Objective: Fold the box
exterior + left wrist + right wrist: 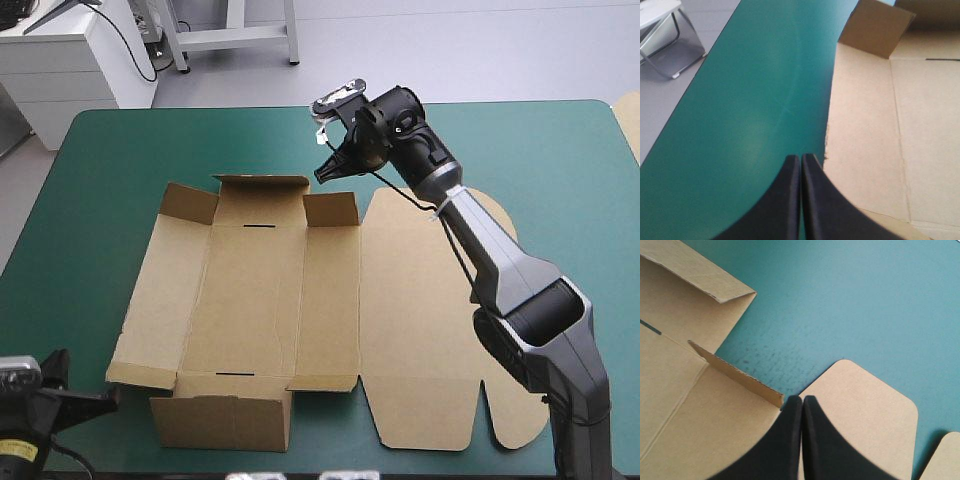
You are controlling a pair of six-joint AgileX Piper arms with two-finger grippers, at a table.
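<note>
The brown box (250, 300) lies opened out in the middle of the table. Its near wall (222, 422) stands raised, and the far wall (262, 188) and corner flaps tilt up. The lid (420, 320) lies flat to the right, with rounded tabs. My right gripper (322, 175) is shut and hovers at the far right corner flap (737, 374), its tip (802, 400) beside the lid's rounded tab (860, 410). My left gripper (110, 396) is shut just off the box's near left corner, its tip (801, 159) over the cover beside the box's left panel (865, 140).
Bare teal-green cover (110, 180) shows left of the box and along the far side. The table's left edge (687, 100) runs well to the left of my left gripper. A pale brown edge (632, 120) shows at the table's far right.
</note>
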